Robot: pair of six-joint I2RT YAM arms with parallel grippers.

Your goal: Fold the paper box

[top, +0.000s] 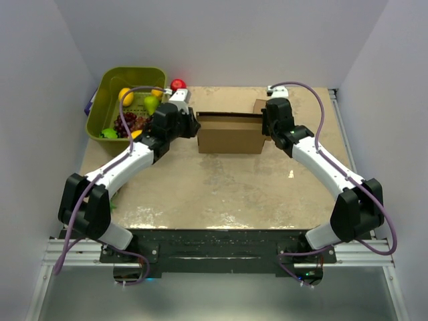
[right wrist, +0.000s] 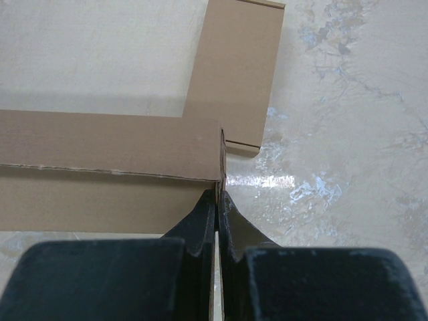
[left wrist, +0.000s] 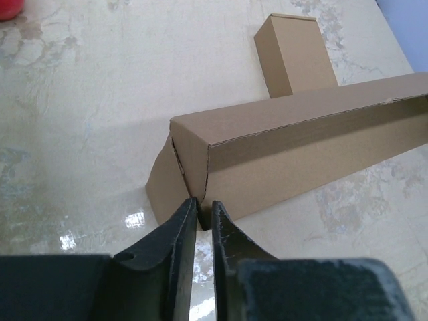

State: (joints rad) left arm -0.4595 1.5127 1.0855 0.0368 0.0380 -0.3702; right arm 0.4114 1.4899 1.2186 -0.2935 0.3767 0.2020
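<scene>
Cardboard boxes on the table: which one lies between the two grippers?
The paper box, the larger, long one, with the left gripper and right gripper at its ends; the smaller box stands behind it.

The paper box [top: 231,134] blocks the far middle of the table [top: 221,194], with the left claw [top: 196,126] at its left end and the right claw [top: 265,127] at its right end. A green bin [top: 112,83] fills the far left corner. The near side of the box has wide room to pass.
</scene>
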